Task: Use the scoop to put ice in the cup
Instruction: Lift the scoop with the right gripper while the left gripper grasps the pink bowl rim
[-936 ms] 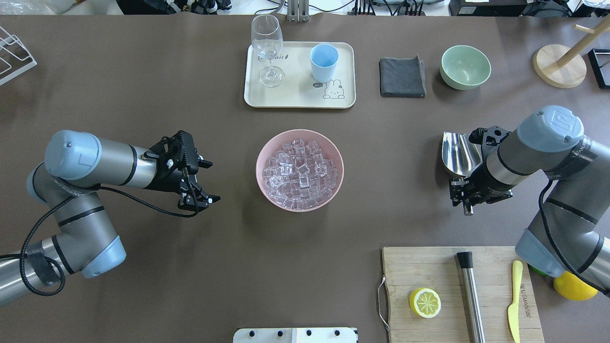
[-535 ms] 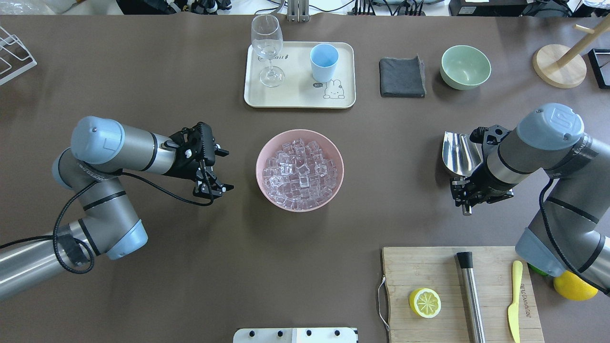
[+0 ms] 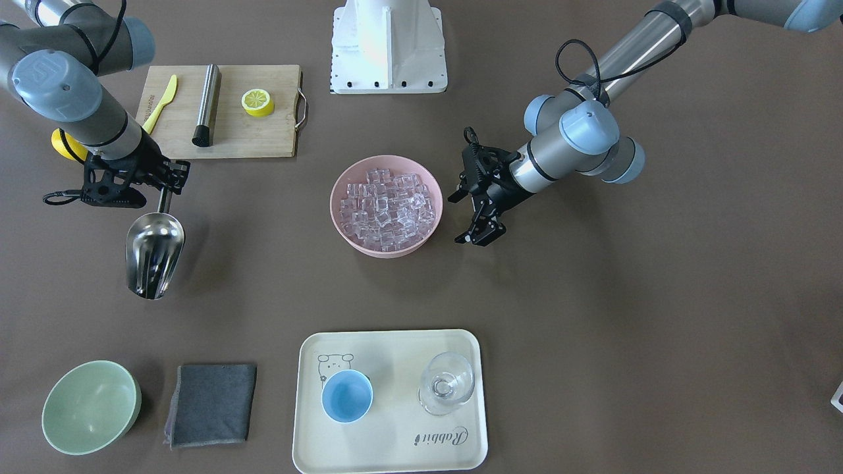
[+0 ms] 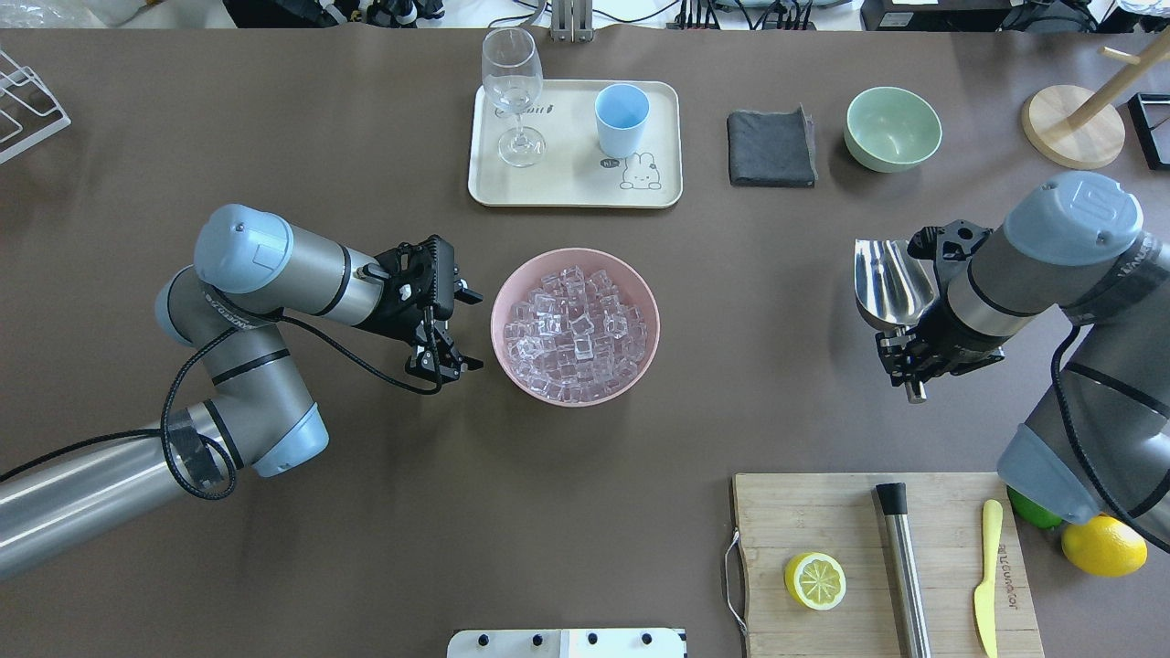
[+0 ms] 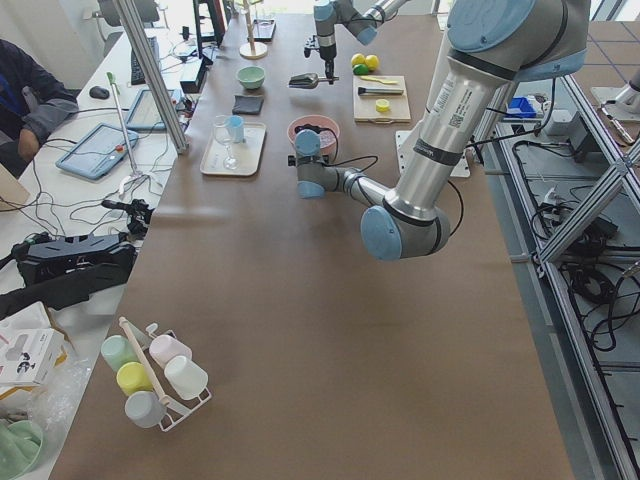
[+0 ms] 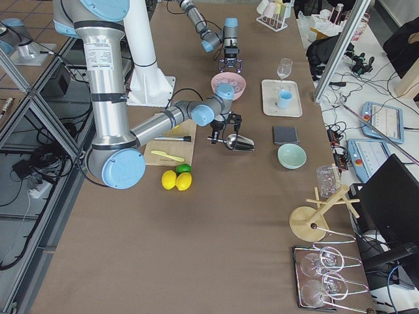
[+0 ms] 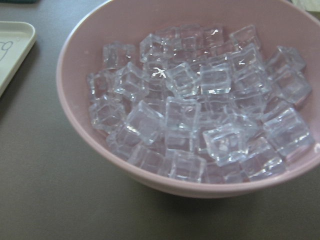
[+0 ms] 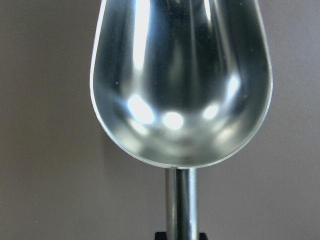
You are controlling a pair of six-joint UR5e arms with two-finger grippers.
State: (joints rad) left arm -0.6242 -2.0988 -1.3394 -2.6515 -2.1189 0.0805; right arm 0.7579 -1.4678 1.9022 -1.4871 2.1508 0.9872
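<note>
right gripper [image 4: 905,366] is clamped on the short rod handle of the scoop [image 4: 882,281], a polished steel trough, empty, its long axis running away from the robot with the mouth on the far side. the ice [image 4: 576,324], clear glassy cubes heaped in a round pink bowl [image 4: 494,324], lies well apart to the robot's left, across that axis, so the scoop likely must turn and travel sideways; left gripper [image 4: 471,331], spread and empty, sits just beside the bowl. farthest, the cup [image 4: 622,117], smooth light-blue, stands upright and empty on a cream tray [image 4: 571,178].
</note>
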